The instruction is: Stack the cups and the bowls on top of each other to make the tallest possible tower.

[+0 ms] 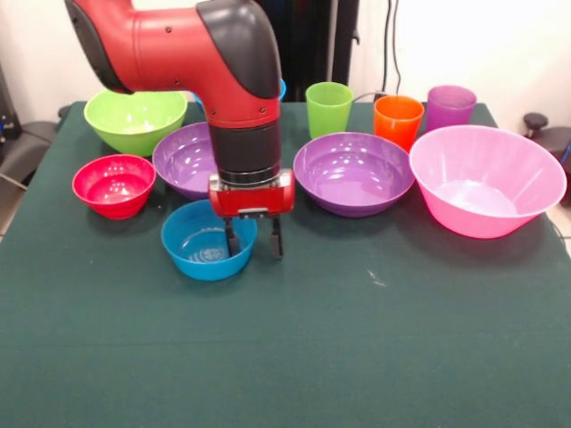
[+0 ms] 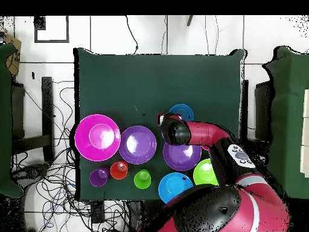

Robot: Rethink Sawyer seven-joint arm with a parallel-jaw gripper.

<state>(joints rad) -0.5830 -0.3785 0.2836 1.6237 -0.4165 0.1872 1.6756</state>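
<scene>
Blue bowl (image 1: 207,239) rim between parted fingers (image 1: 231,238), second blue bowl (image 2: 175,186) mostly hidden behind arm (image 1: 227,62), purple bowl (image 1: 185,159) partly covered

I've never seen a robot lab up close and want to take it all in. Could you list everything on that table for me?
Cups: three, green, orange, purple; standing in a row at the table's far edge.
Pink bowl: one, biggest; right end.
Purple bowls: two; middle row.
Lime bowl: one; far left.
Red bowl: one, small; left.
Blue bowls: two; one at the gripper, one behind the arm.
Table: one, dark green cloth.
Gripper: one, red and black, fingers open, straddling the near blue bowl's rim.
</scene>
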